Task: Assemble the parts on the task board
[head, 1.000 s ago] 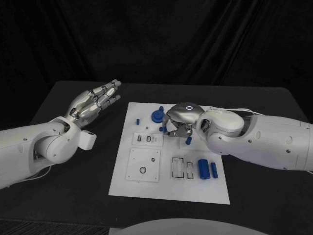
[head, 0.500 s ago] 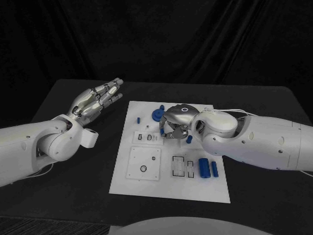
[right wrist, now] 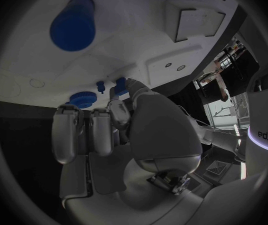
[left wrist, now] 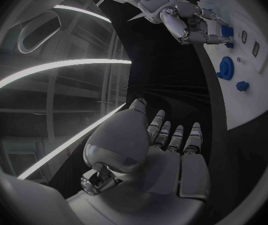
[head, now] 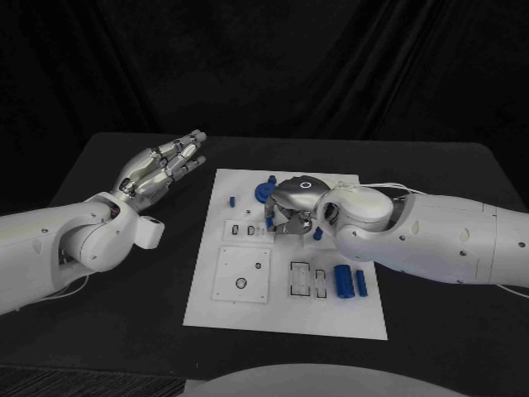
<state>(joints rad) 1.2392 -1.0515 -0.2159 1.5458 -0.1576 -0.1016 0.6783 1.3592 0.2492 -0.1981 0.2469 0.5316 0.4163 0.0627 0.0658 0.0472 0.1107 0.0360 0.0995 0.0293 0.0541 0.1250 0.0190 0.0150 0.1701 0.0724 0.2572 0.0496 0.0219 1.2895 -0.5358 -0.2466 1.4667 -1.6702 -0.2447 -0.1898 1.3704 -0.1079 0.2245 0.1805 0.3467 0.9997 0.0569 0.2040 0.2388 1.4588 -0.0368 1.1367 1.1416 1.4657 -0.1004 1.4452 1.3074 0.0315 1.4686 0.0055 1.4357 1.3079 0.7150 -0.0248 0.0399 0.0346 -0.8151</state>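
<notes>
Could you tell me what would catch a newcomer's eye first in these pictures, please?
The white task board in the middle of the black table, dotted with small blue parts. The right hand is bent down over the board's far half, while the left hand is raised beside it, fingers straight, holding nothing.

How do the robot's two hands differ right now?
The left hand is off the task board, raised over the bare table with fingers stretched out and nothing in it; the right hand is over the board's middle, fingers curled down among the small blue parts. The left hand's palm faces inward; the right hand shows its back. Both are silver hands on white arms.
</notes>
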